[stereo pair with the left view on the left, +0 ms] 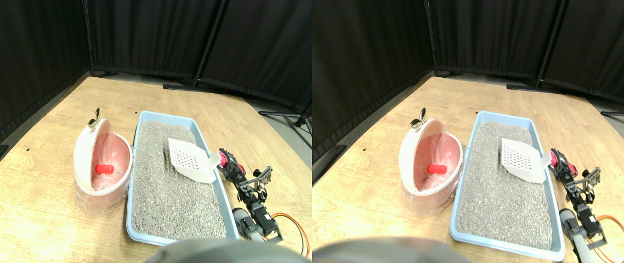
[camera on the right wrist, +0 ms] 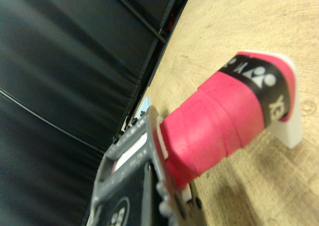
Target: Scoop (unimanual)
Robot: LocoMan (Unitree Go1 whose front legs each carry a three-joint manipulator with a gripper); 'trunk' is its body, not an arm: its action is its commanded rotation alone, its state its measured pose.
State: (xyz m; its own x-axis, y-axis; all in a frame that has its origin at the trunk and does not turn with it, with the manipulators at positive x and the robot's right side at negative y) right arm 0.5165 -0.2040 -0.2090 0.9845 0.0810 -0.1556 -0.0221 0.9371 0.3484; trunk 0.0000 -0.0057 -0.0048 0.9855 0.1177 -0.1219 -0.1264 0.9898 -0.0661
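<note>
My tool [stereo pair with the left view on the left: 226, 162] sits at the right rim of the pale blue tray [stereo pair with the left view on the left: 139, 123], about halfway along it, and it is clenched on the pink wrapped handle [stereo pair with the left view on the left: 223, 159] of the white slotted scoop [stereo pair with the left view on the left: 191, 160]. The scoop's blade reaches in over the grey litter [stereo pair with the left view on the left: 169, 189] that fills the tray, in the tray's far right part; whether the blade touches the litter I cannot tell. In the wrist view the handle [camera on the right wrist: 219, 123] runs out from beside my dark jaw frame [camera on the right wrist: 132, 186], wound in pink tape with a black band near its end; the band carries white lettering that I cannot read beyond a small round logo. Just beside the tray's left rim stands a white bin [stereo pair with the left view on the left: 98, 164] with a pink liner, tilted open toward me, and a small red cylinder [stereo pair with the left view on the left: 103, 168] lies inside it. Both tray and bin rest on the wooden counter [stereo pair with the left view on the left: 27, 192], towards its middle, with black curtains [stereo pair with the left view on the left: 16, 55] behind its far edge.
</note>
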